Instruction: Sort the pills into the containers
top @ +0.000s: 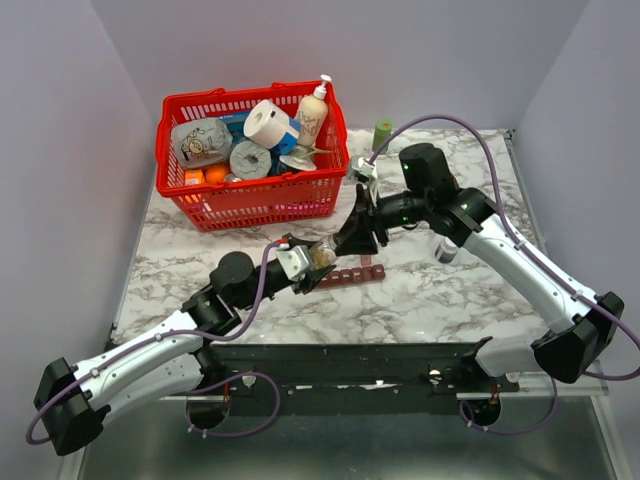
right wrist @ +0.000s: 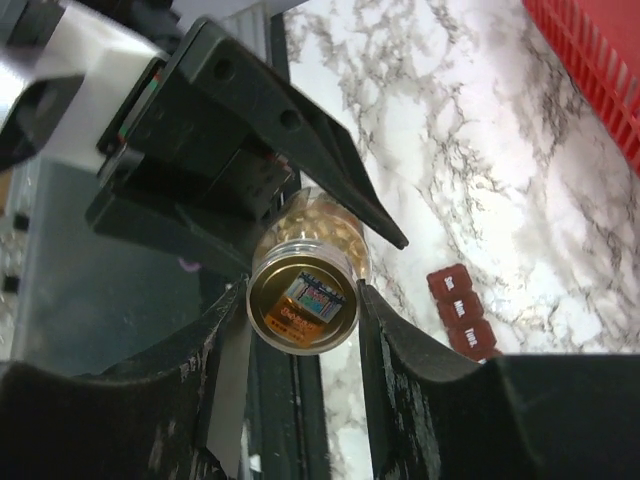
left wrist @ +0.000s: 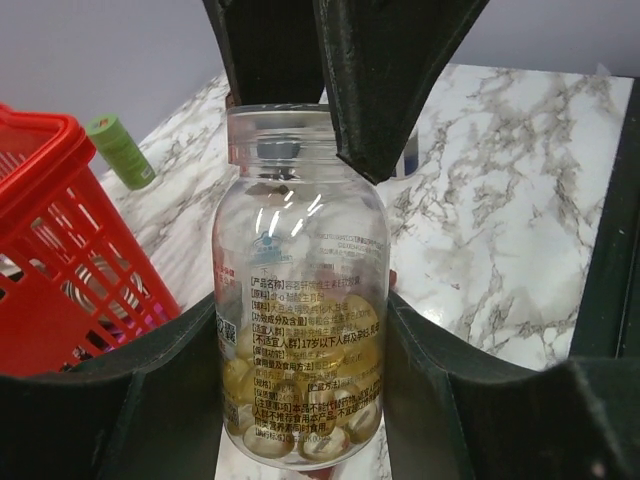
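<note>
A small clear bottle (left wrist: 300, 250) with printed text holds the yellowish pills (left wrist: 345, 350) in its lower part. My left gripper (left wrist: 300, 400) is shut on the bottle's body and holds it above the table (top: 322, 258). My right gripper (right wrist: 300, 300) is closed on the bottle's neck, one finger on each side (top: 352, 235). In the right wrist view the bottle's top (right wrist: 302, 300) shows a gold face with a small label. The maroon strip of compartments (top: 350, 275) lies on the table just under the bottle, with one lid open (right wrist: 460, 305). The green cap (top: 383, 132) lies at the back.
A red basket (top: 178, 205) full of goods stands at the back left and shows in the left wrist view (left wrist: 60, 250). A dark white-capped bottle (top: 447, 250) stands beside the right arm. The green cap (left wrist: 120, 150) lies beyond the basket's corner.
</note>
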